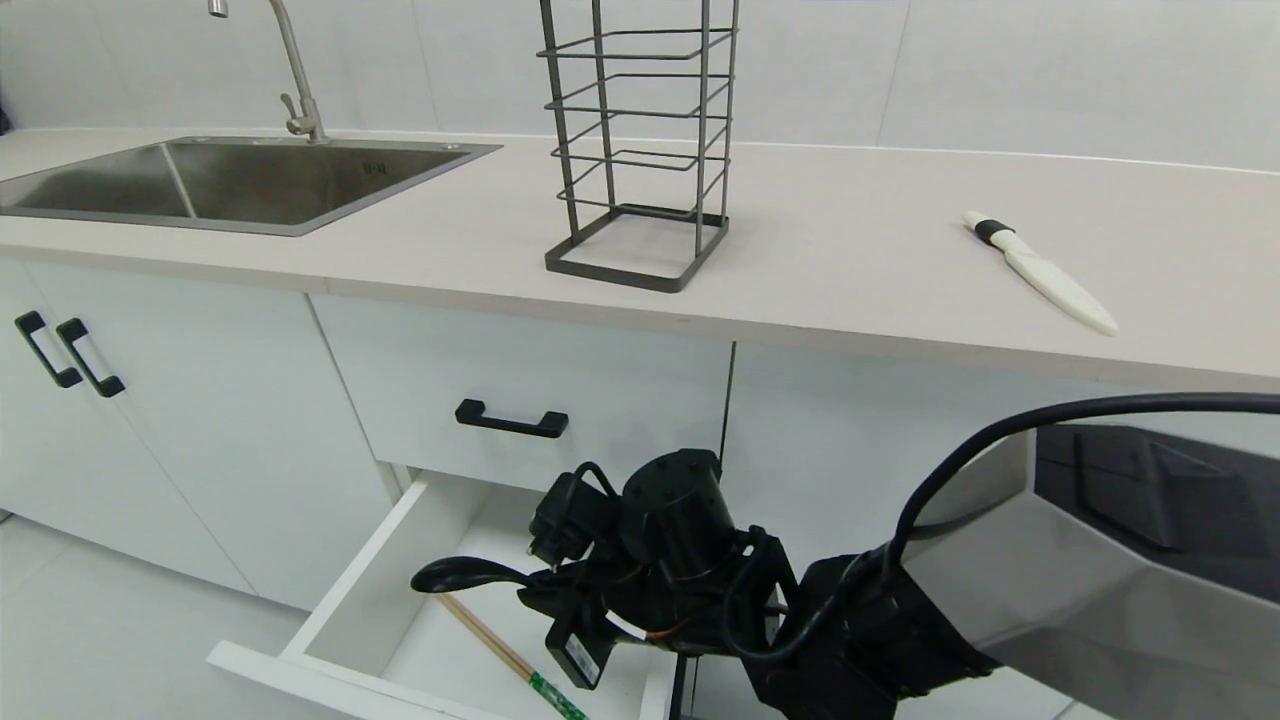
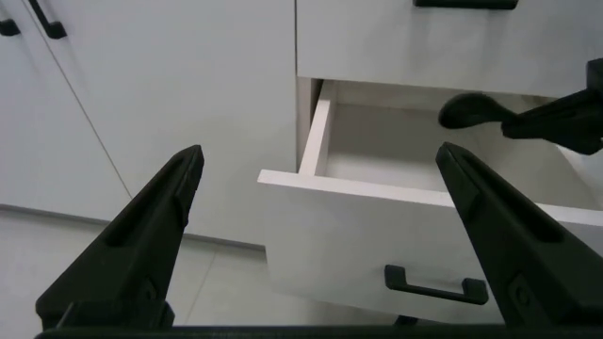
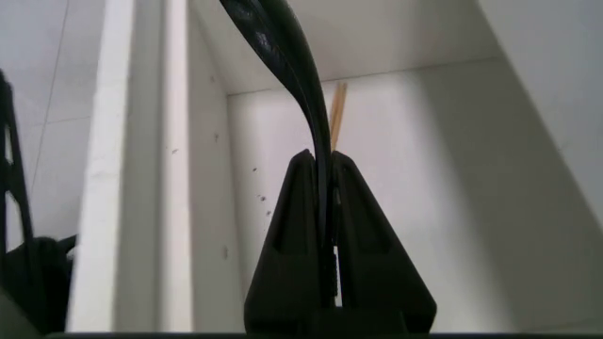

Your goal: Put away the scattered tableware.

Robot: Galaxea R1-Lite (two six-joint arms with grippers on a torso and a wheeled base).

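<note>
A black spoon [image 1: 466, 574] hangs over the open lower drawer [image 1: 345, 585], held by its handle in my right gripper [image 1: 545, 590], which is shut on it. The right wrist view shows the spoon [image 3: 283, 56] clamped between the fingers [image 3: 372, 235] above the drawer's white floor [image 3: 443, 188]. A pair of wooden chopsticks [image 1: 500, 650] lies inside the drawer, its tips [image 3: 337, 108] showing behind the spoon. A white knife [image 1: 1040, 272] with a black band lies on the counter at the right. My left gripper [image 2: 320, 155] is open and holds nothing, outside the drawer front [image 2: 358, 245].
A tall dark wire rack [image 1: 640, 150] stands on the counter's middle. A steel sink [image 1: 240, 180] with a tap is at the left. A shut drawer with a black handle [image 1: 511, 419] sits above the open one. Cabinet doors [image 1: 180, 420] are to the left.
</note>
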